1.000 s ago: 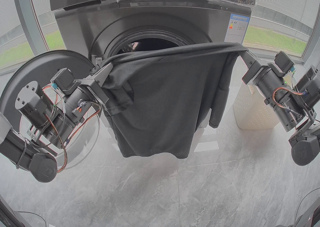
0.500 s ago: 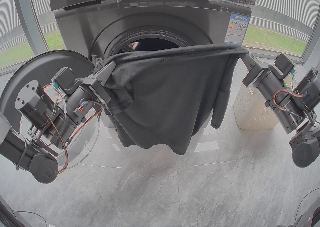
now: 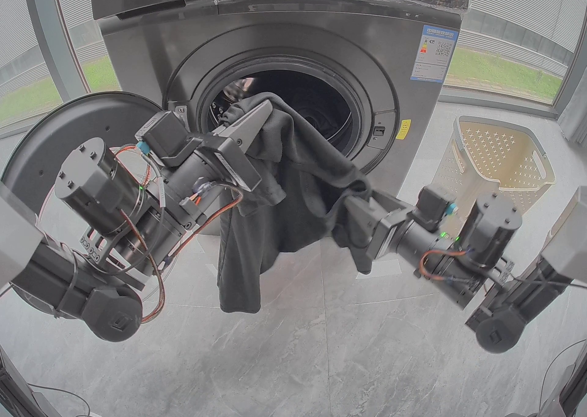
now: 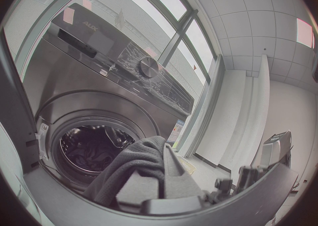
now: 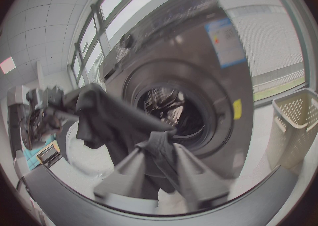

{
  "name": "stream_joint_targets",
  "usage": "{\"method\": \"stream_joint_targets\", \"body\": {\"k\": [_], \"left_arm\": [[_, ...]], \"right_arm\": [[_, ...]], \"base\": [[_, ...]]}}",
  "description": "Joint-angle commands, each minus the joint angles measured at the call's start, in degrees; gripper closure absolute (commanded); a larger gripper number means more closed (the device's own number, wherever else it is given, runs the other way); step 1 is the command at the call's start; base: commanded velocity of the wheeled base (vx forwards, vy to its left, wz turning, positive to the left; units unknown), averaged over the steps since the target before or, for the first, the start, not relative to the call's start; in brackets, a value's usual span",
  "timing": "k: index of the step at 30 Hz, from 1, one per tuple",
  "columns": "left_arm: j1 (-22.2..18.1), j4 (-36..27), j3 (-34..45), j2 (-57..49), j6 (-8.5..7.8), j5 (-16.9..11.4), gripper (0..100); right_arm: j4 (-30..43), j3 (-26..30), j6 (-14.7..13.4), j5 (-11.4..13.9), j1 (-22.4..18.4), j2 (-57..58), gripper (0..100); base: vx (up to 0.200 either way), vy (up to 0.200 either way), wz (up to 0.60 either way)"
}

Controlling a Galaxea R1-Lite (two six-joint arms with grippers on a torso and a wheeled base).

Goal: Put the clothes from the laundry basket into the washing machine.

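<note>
The left gripper (image 3: 260, 112) clamps a dark grey cloth garment (image 3: 299, 173) and the right gripper is opening at its edge before the grey front-loading washing machine (image 3: 153, 51), its drum open. A cream perforated plastic laundry basket (image 3: 532, 155) stands alongside.

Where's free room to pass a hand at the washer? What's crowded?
Free: upper right of the drum opening, between dark garment and door seal; floor in front. Crowded: the opening's left side at the left hand; right hand is opening at lower right.

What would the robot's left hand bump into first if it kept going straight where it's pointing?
Most likely the washing machine. The left hand, shut on the dark garment, points toward the open drum mouth; depth is unclear, so it might go inside or hit the rim beside it.
</note>
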State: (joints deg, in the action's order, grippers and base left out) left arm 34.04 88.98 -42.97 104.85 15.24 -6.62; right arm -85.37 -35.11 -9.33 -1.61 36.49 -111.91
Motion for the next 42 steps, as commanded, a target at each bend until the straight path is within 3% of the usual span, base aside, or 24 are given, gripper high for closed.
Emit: {"method": "stream_joint_targets", "body": {"k": [1,4,9,17,19,24,26,29,31,32,35,42], "left_arm": [[1.03,0.32,-1.85,1.85,-0.03,-0.15,100],[1.12,0.32,-2.2,1.94,-0.03,-0.15,100],[1.12,0.32,-2.12,1.94,-0.03,-0.06,100],[1.74,0.41,-1.59,1.23,-0.21,0.03,100],[1.82,0.41,-1.59,1.06,-0.21,-0.06,100],[2.35,0.41,-1.59,1.14,-0.21,-0.06,100],[2.53,0.41,-1.5,1.5,-0.21,-0.06,100],[2.61,0.41,-1.41,1.85,-0.21,-0.06,100],[2.61,0.41,-1.41,1.85,-0.21,-0.06,100],[2.61,0.41,-1.41,1.94,-0.21,-0.15,100],[2.61,0.41,-1.41,1.94,-0.21,-0.68,100],[3.67,0.41,-1.24,1.76,-0.3,-0.85,100]], "right_arm": [[0.38,5.4,0.45,0.64,3.77,-6.3,0],[0.2,10.41,1.06,2.31,4.73,-7.36,0],[-0.23,11.29,0.89,2.58,4.12,-9.29,0],[0.73,0.57,1.06,2.14,-2.38,-11.66,0],[1.08,-4.35,1.33,2.22,-4.85,-14.39,0],[2.23,-11.21,2.82,3.02,-5.81,-18.08,0],[2.31,-15.6,3.09,3.63,-5.02,-21.16,0],[2.49,-17.71,3.17,3.72,-2.21,-22.04,0],[2.49,-17.71,3.17,3.72,-2.21,-22.04,0],[2.4,-17.98,3.26,5.12,0.34,-22.3,0],[2.4,-18.06,3.44,6.44,2.8,-22.21,0],[2.58,-23.95,4.14,7.76,3.94,-25.46,0]], "base": [[0.0,0.0,0.0],[0.0,0.0,0.0],[0.0,0.0,0.0],[0.0,0.0,0.0],[0.0,0.0,0.0],[0.0,0.0,0.0],[0.0,0.0,0.0],[0.0,0.0,0.0],[0.0,0.0,0.0],[0.0,0.0,0.0],[0.0,0.0,0.0],[0.0,0.0,0.0]]}}
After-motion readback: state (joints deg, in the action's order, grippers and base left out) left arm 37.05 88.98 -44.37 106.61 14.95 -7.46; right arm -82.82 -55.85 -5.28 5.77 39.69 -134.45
